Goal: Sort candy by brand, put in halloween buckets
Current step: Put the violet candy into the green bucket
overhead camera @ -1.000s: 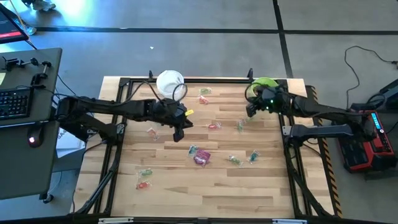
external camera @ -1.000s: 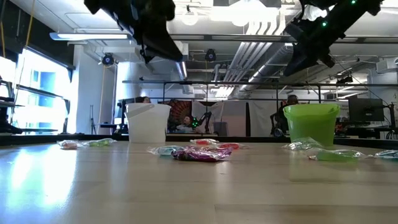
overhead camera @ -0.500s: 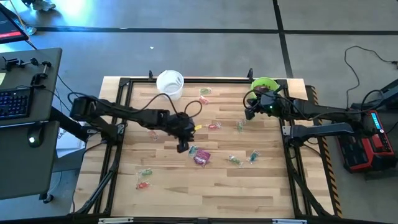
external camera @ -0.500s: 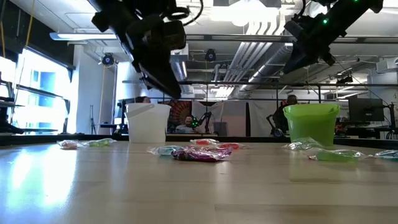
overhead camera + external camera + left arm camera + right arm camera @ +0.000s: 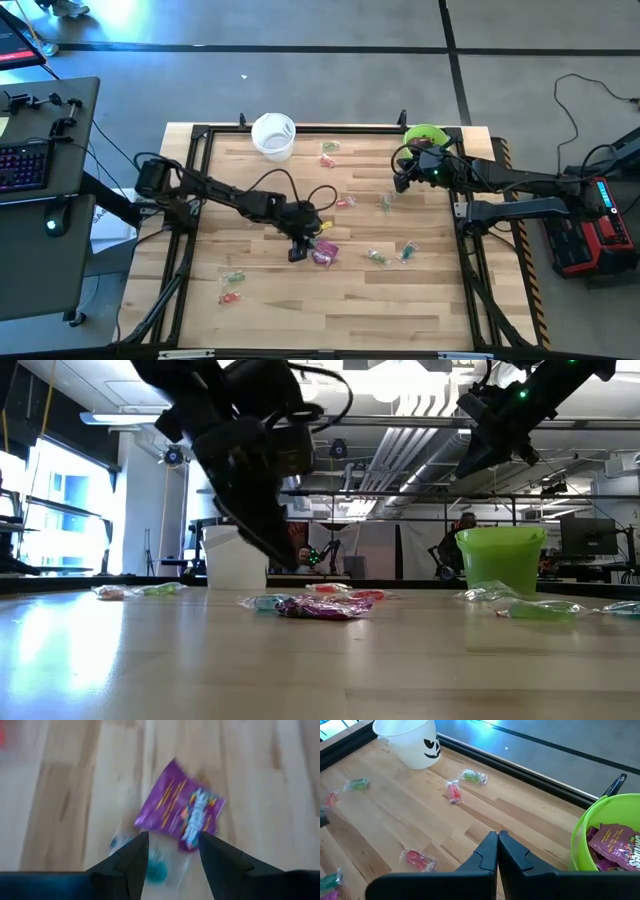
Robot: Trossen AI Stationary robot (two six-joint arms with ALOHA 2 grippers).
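Since the earlier frames the left arm has swung from beside the white bucket (image 5: pixel 273 135) down toward table centre; left gripper (image 5: pixel 299 249) now sits low over the candy cluster there. Right arm hasn't budged.

Step in hand, my read: reaching for the next piece to sort. Wrist view shows the left gripper's fingers (image 5: pixel 131 861) spread apart, nothing between them but air, a bluish clear-wrapped piece (image 5: pixel 156 871) lying between the tips and the purple packet (image 5: pixel 180 812) just beyond. Not touching either, as far as I can tell.

Next move, judged: drop the last bit, close on one item only. The two lie just beside each other and are diff brands, so a sloppy pinch could grab both. Purple would go to the green bucket (image 5: pixel 426 136) at approx 1 o'clock from table centre, which already holds purple packets (image 5: pixel 619 843); clear-wrapped likely to the white one at 11 o'clock.

Right gripper (image 5: pixel 402 180) waits just beside the green bucket, fingers pressed together, holding nothing.

Other sweets lie scattered on the table (image 5: pixel 400 305): a few at 3–4 o'clock, a pair at 8 o'clock, more toward 12.
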